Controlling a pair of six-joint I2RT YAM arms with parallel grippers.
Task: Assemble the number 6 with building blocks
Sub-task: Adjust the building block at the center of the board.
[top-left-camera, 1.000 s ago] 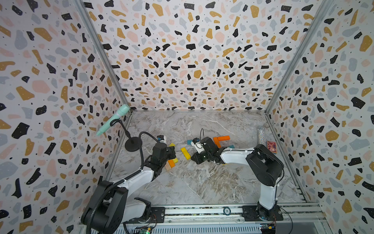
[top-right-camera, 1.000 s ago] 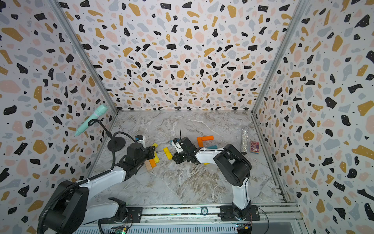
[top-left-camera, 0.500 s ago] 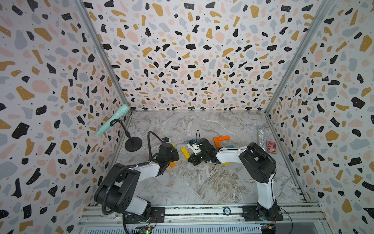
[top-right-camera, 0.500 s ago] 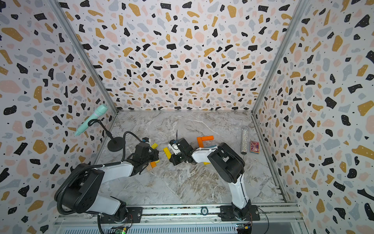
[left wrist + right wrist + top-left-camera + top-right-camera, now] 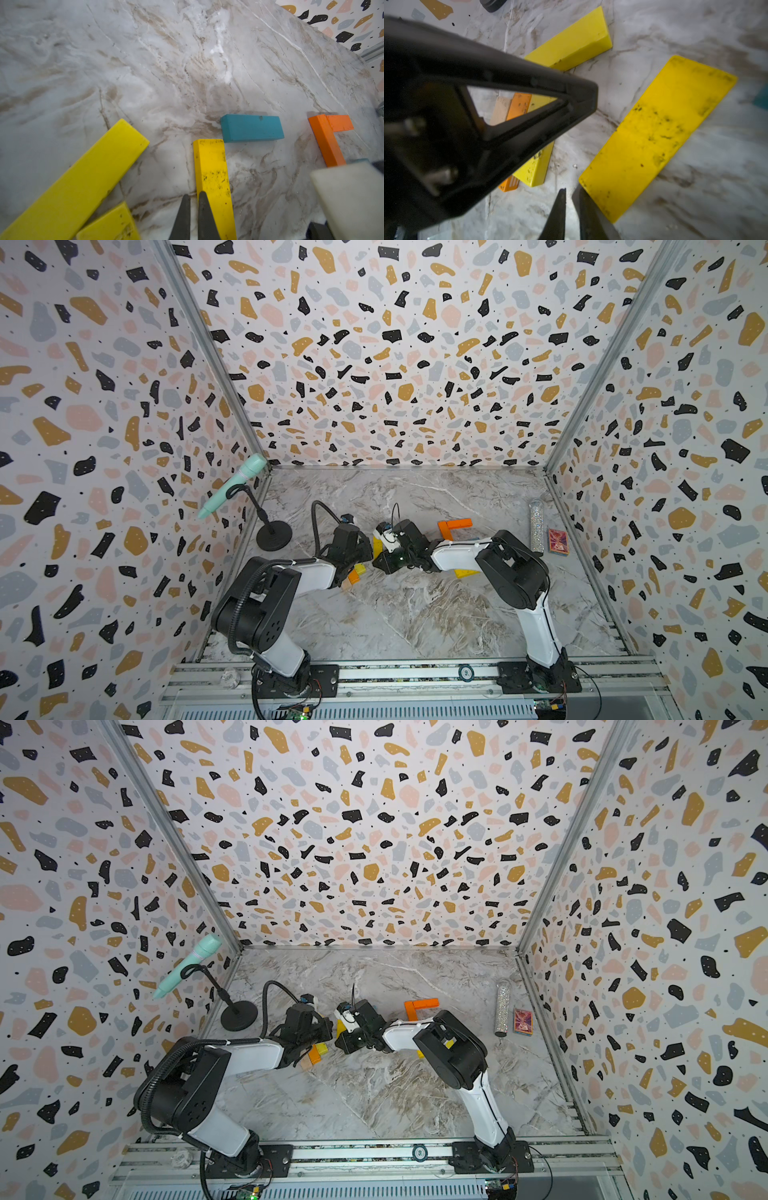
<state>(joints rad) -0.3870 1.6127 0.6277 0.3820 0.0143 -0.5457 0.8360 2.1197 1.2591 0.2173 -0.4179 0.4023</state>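
Note:
In both top views my two grippers meet tip to tip at mid-table, left gripper (image 5: 366,556) and right gripper (image 5: 380,559). A yellow block (image 5: 377,545) lies between them. The left gripper (image 5: 193,196) is shut and empty, with one finger lying over that yellow block's (image 5: 211,172) edge. The right gripper (image 5: 570,189) stands slightly open and holds nothing; its one finger rests by the corner of the same flat yellow block (image 5: 654,133). Beside the left gripper lie a long yellow block (image 5: 83,178) and yellow, orange and bare-wood blocks (image 5: 355,574). Further right are a blue block (image 5: 251,127) and two orange blocks (image 5: 455,526) in an L.
A glittery tube (image 5: 537,526) and a small red box (image 5: 557,541) stand by the right wall. A mint microphone (image 5: 232,485) on a black stand (image 5: 273,535) is at the back left. Another yellow block (image 5: 465,572) peeks from under the right forearm.
The left arm has folded and its gripper has moved right toward the centre. The right gripper has moved left to meet it, and its jaws have parted a little.

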